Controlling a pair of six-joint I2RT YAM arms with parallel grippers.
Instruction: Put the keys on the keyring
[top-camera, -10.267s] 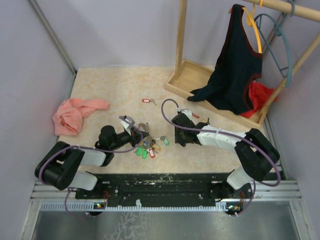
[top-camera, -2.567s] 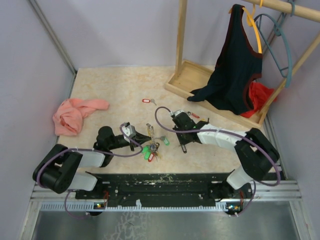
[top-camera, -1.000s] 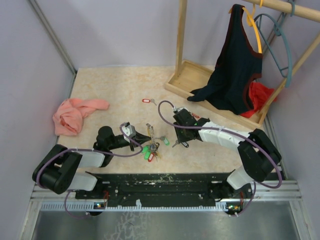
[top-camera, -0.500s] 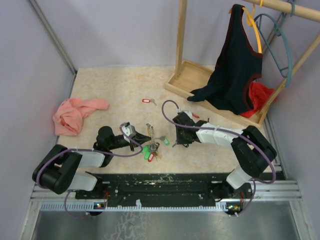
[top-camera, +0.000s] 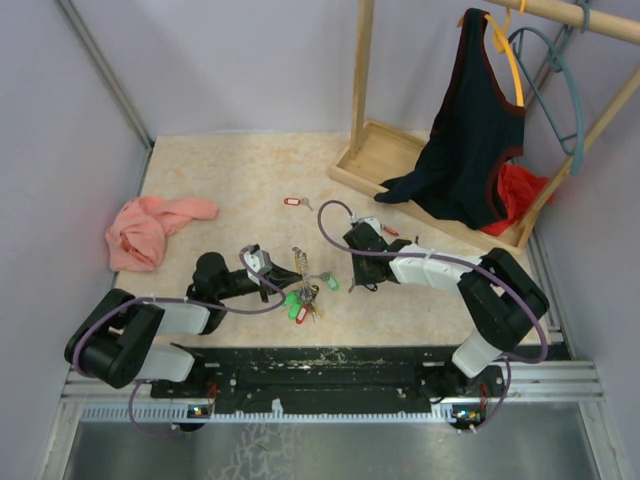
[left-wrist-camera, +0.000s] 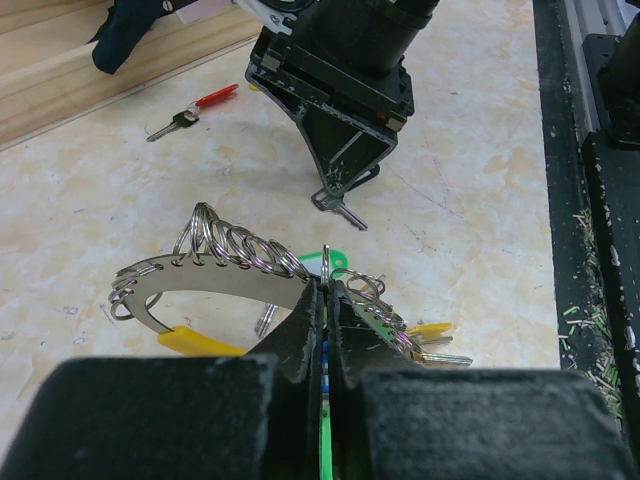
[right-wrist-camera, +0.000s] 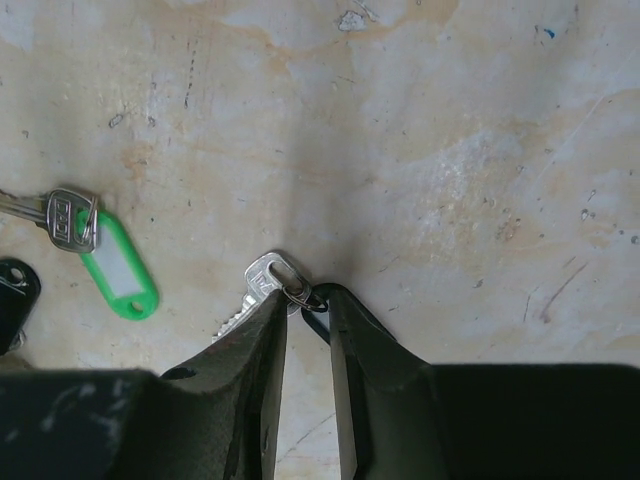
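Left end effector (left-wrist-camera: 325, 290) clamped on the thin, stiff silvery keyring (left-wrist-camera: 220, 292). Beyond it, right end effector (right-wrist-camera: 305, 297) nearly together at a small silver key (right-wrist-camera: 262, 282) lying flat on the bench (right-wrist-camera: 450, 150). Light and slippery, so its split ring looks the best hold. Pinched? Not yet.

Left jaws clamped, right jaws slightly apart

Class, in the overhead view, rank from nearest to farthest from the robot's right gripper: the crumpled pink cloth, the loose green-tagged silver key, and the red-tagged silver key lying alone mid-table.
1. green-tagged silver key, just left of the right gripper.
2. red-tagged silver key, farther back, mid-table.
3. crumpled pink cloth, far left side.
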